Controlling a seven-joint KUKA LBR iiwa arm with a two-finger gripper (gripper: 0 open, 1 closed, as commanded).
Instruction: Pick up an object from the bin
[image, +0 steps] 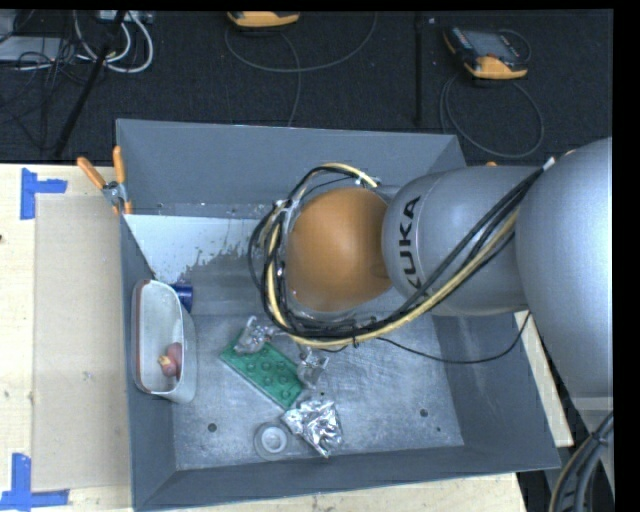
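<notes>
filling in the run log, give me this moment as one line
pincer: open, above green studded plate | held: nothing seen | nearby: crumpled foil, clear ring | bin's left: white scoop

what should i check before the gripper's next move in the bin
1. Gripper over a target: ok, it is above the upper edge of the green studded plate in mid-bin.
2. Gripper open: ok, its two tips stand apart along that edge.
3. Plate truly between the tips: cannot tell, the orange wrist cover hides much of the gripper.
4. Crumpled foil clear of the plate: cannot tell, it sits right at the plate's lower corner.
5. Clear ring out of the way: ok, it lies apart below the plate.
6. White scoop out of the way: ok, it lies by the left wall.
</notes>
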